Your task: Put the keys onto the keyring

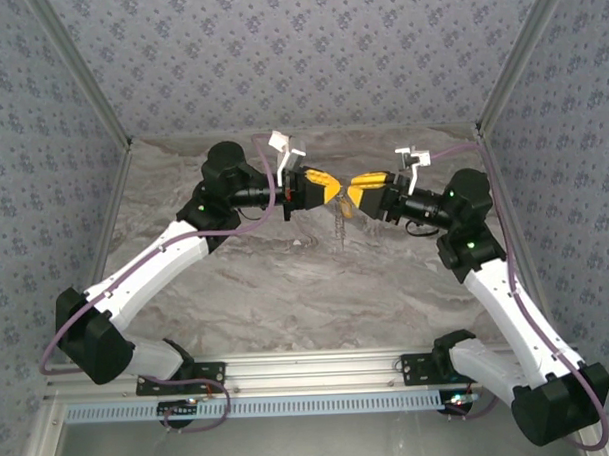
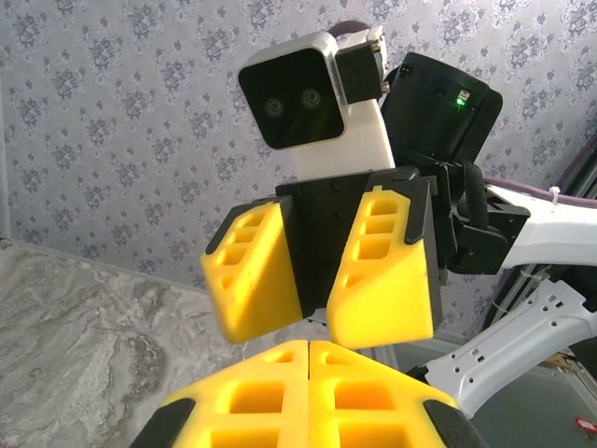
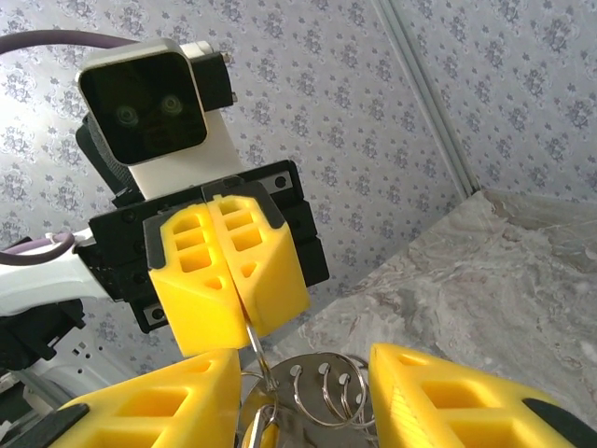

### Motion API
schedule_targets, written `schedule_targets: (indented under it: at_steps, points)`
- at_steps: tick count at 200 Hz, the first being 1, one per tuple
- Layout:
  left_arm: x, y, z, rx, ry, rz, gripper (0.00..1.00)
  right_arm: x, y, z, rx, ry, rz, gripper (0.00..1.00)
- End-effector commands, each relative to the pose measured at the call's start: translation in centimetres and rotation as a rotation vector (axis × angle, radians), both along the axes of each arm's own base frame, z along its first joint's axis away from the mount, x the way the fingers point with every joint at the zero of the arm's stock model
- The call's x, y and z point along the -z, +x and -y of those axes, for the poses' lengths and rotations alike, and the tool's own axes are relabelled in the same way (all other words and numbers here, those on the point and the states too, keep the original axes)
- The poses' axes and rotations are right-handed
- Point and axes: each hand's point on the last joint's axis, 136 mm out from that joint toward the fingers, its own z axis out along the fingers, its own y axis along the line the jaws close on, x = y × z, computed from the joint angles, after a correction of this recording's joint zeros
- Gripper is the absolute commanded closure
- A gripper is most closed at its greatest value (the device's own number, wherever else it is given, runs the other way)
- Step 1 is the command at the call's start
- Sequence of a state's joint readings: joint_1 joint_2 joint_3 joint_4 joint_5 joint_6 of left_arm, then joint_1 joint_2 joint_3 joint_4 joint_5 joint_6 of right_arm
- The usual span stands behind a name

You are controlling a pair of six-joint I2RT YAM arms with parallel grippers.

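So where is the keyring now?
In the right wrist view, the keyring sits bottom middle, between the fingers of the right end effector, below the shut left end effector.

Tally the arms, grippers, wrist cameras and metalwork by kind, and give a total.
Robot arms: 2 (left arm, right arm)
Yellow-fingered grippers: 2 (left gripper, right gripper)
Wrist cameras: 2 (left wrist camera, right wrist camera)
Keyring bunch: 1
Total: 7
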State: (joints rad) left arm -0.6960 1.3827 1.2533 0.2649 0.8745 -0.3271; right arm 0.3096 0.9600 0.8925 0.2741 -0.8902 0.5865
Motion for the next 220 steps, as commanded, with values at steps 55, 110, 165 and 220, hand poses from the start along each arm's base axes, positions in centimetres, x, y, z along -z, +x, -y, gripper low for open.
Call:
schedule_targets:
  at_steps: [55, 110, 165, 220]
  points:
    - [-2.4, -0.6, 0.1, 0.023, -0.047, 0.06, 1.0, -0.5, 0.6, -0.6, 0.0, -0.002, 0.037, 0.65]
    - [-2.4, -0.6, 0.2, 0.026, -0.048, 0.057, 1.0, -0.6, 0.5, -1.1, -0.02, -0.004, 0.039, 0.67]
    - [-2.5, -0.5, 0.3, 0.024, -0.051, 0.057, 1.0, -0.2, 0.1, -1.3, -0.038, -0.014, 0.025, 0.98]
    - [-2.1, 0.2, -0.5, -0.04, 0.016, 0.065, 0.8, 1.5, 0.1, 0.0, -0.011, -0.143, -0.015, 1.0]
